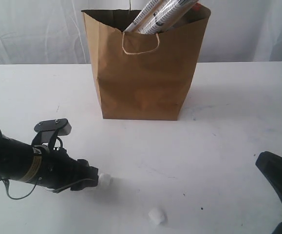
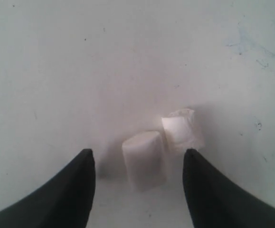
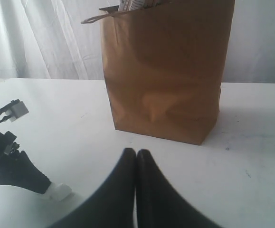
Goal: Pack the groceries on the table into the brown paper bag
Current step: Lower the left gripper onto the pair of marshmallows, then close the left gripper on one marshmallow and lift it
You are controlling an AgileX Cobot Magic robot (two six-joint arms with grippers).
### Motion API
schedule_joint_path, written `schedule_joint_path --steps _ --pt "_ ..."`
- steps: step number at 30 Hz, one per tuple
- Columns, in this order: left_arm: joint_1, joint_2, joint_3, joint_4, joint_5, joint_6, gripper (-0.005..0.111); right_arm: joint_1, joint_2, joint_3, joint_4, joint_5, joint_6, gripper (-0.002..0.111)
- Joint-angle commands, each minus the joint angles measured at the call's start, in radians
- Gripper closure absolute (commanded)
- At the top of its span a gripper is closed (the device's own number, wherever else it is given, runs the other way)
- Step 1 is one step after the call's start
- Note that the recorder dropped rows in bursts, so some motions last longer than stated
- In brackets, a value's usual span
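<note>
The tall brown paper bag (image 1: 143, 73) stands upright at the back middle of the white table (image 1: 218, 146). Long noodle packs (image 1: 162, 14) stick out of its top. A white marshmallow (image 1: 105, 179) lies at the tip of my left gripper (image 1: 96, 179). In the left wrist view that marshmallow (image 2: 144, 161) rests on the table between the open fingers of the left gripper (image 2: 138, 152), untouched, with a second marshmallow (image 2: 181, 130) just beyond it. Another marshmallow (image 1: 156, 215) lies near the front edge. My right gripper (image 3: 136, 153) is shut and empty, high over the table at the front right.
White curtains (image 1: 33, 29) hang behind the table. The right gripper (image 1: 261, 162) shows as a dark shape at the front right. The left arm (image 3: 14, 166) and its marshmallow (image 3: 59, 191) appear in the right wrist view. No other groceries show on the tabletop.
</note>
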Motion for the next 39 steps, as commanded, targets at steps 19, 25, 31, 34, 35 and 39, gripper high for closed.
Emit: schedule_joint_path --steps 19,25,31,34,35,39 --pt "-0.005 0.086 -0.024 0.037 -0.079 -0.005 0.071 -0.005 -0.007 0.006 0.000 -0.004 0.002 0.108" --pt "-0.003 0.086 -0.024 0.037 -0.095 -0.005 0.093 -0.005 -0.007 0.006 0.000 -0.004 0.002 0.108" --pt "-0.003 0.050 -0.024 0.037 -0.070 -0.005 0.105 -0.005 -0.007 0.006 0.000 -0.004 0.002 0.108" --pt "0.013 0.001 -0.024 0.037 -0.061 -0.005 0.105 -0.005 -0.007 0.006 0.000 -0.004 0.002 0.108" --pt "0.027 -0.020 -0.024 0.037 -0.060 -0.005 0.105 -0.005 -0.007 0.006 0.000 -0.004 0.002 0.108" --pt "0.099 -0.119 -0.030 0.037 -0.064 -0.005 0.105 -0.005 -0.007 0.006 0.000 -0.004 0.002 0.108"
